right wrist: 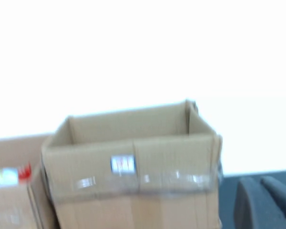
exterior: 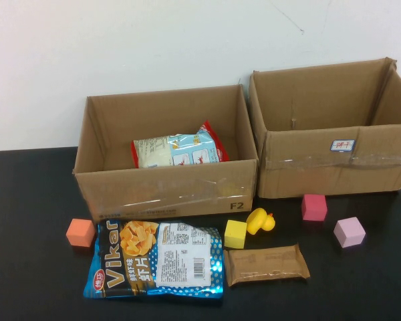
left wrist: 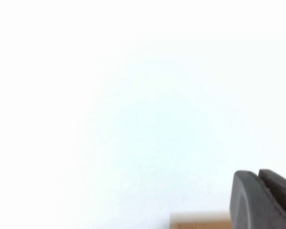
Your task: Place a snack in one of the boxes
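Two cardboard boxes stand along the back of the black table (exterior: 27, 267): the left box (exterior: 167, 194) at centre frame, the right box (exterior: 334, 170) at upper right with a small label on its front.

A white-and-blue snack bag (exterior: 177, 148) lies inside the left box. In the lower centre, on the table, lie a blue Vikar chip bag (exterior: 154, 259) and a brown snack bar (exterior: 266, 263) — both outside the boxes. An orange cube (exterior: 80, 232), a yellow cube (exterior: 235, 234), a rubber duck (exterior: 260, 221), a pink cube (exterior: 314, 207) and a lilac cube (exterior: 349, 231) are scattered around them.

The left gripper (left wrist: 264, 198) sits at the lower right of its wrist view against the white wall, fingers pressed together. The right gripper (right wrist: 262, 202) sits at lower right of its own view, facing the labelled box — also closed, holding nothing.
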`<state>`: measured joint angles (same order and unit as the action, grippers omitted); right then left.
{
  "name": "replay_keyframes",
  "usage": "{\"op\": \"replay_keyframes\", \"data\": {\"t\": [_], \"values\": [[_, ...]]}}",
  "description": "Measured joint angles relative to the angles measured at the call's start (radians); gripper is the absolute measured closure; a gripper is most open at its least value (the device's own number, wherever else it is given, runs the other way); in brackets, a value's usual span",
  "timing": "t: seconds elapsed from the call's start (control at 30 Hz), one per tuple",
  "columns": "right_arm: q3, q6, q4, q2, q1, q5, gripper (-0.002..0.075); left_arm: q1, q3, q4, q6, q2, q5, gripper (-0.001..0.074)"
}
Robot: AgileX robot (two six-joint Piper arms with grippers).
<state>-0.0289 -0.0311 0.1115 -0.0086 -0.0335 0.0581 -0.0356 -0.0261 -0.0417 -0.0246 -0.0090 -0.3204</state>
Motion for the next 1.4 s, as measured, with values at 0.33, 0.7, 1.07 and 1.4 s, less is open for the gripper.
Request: {"op": "replay_keyframes", "data": {"t": [0.33,0.7,1.07,1.4], "values": [[0.000,0.178,0.002,0.000,0.000,0.147,0.0727,0.000,0.000,0.007,-0.031,0.000,-0.369,0.0736],[0.059,0.134,0.000,0.000,0.000,0.155,0.0727,0.000,0.196,0.256,-0.301,-0.001,0.100,0.0736],[0.222,0.053,-0.003,0.195,0.000,-0.224,0.0727,-0.060,0.462,0.374,-0.338,0.389,0.874,0.0736],[0.311,0.050,0.036,0.560,0.000,-0.318,0.0727,-0.060,0.464,0.280,-0.372,0.670,0.918,0.0736]]}}
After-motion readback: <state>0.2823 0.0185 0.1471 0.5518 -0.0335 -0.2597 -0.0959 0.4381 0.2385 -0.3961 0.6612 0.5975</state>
